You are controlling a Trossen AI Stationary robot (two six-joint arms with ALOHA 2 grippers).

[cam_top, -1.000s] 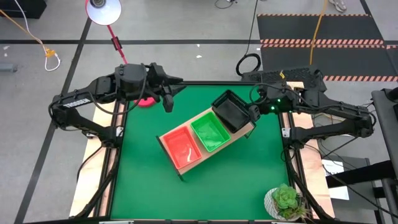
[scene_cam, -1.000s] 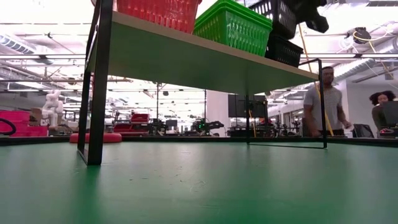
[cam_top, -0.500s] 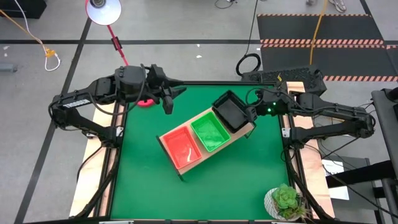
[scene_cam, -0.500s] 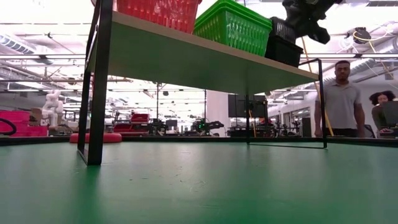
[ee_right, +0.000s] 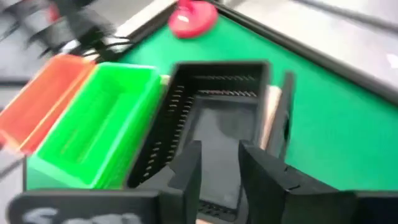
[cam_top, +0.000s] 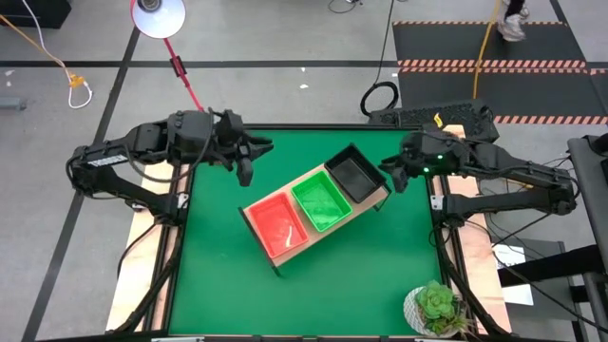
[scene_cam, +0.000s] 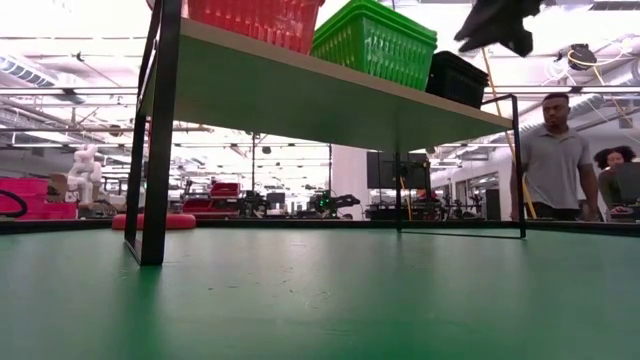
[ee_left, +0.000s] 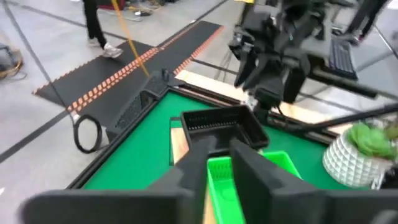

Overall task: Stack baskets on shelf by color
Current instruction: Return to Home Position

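The shelf (cam_top: 382, 198) stands slantwise in the middle of the green table. On it sit an orange-red basket stack (cam_top: 277, 226), a green stack (cam_top: 319, 201) and a black stack (cam_top: 353, 177), each nested. In the low view they show as red (scene_cam: 255, 18), green (scene_cam: 375, 42) and black (scene_cam: 462, 78) on the board (scene_cam: 300, 95). My right gripper (cam_top: 391, 179) is open and empty, just right of the black stack (ee_right: 217, 118). My left gripper (cam_top: 244, 169) is open and empty, left of and beyond the shelf (ee_left: 219, 158).
A white pot with a green plant (cam_top: 435, 306) stands at the near right corner. A red round object (cam_top: 223, 155) lies at the far left corner. People (scene_cam: 555, 150) stand in the room beyond the table. Bare green table lies in front of the shelf.
My right gripper held a black basket tilted above the black stack. The basket now sits level on that stack, and the gripper has let go and drawn back toward the table's right edge. My left gripper has moved a little toward the left edge.
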